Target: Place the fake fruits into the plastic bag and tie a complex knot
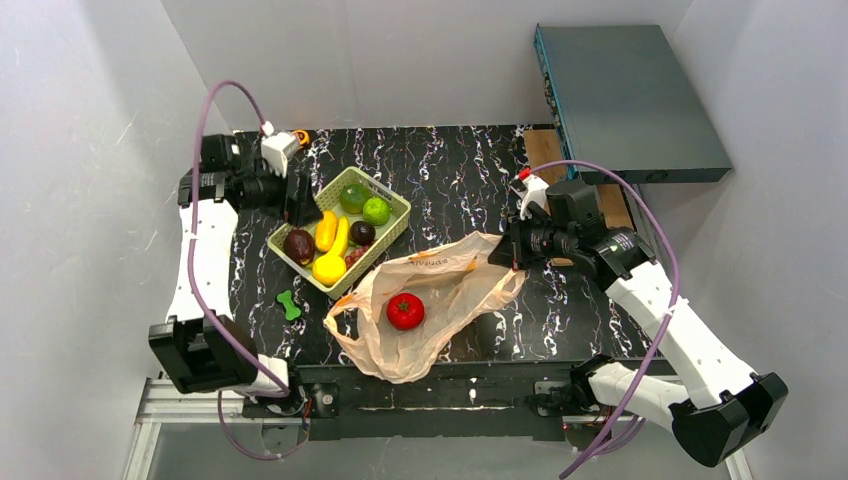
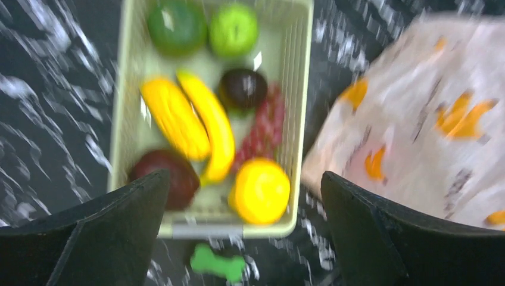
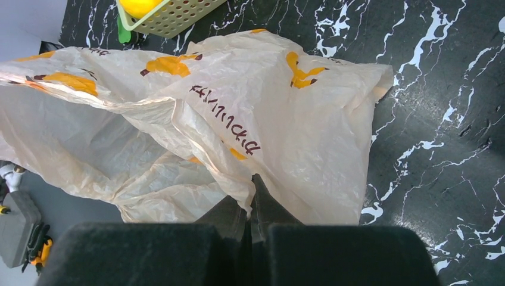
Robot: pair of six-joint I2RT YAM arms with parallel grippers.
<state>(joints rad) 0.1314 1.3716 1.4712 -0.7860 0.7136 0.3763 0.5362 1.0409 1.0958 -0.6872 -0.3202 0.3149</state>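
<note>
The peach plastic bag point(image 1: 440, 300) lies open at the table's front middle with a red tomato point(image 1: 405, 311) inside it. My right gripper point(image 1: 503, 252) is shut on the bag's right edge and pinches a fold of it point(image 3: 250, 190). The other fruits sit in the light green basket point(image 1: 392, 232): bananas point(image 2: 199, 122), a yellow citrus point(image 2: 260, 190), limes point(image 2: 233, 28), plums point(image 2: 241, 88) and dark red grapes point(image 2: 265, 128). My left gripper point(image 1: 300, 200) is open and empty, hovering at the basket's left side, its fingers point(image 2: 107, 232) spread wide. No knot shows.
A small green bone toy point(image 1: 289, 304) lies on the black marbled table in front of the basket. A grey-blue box point(image 1: 630, 100) stands at the back right. White walls close in on the left, the right and the back.
</note>
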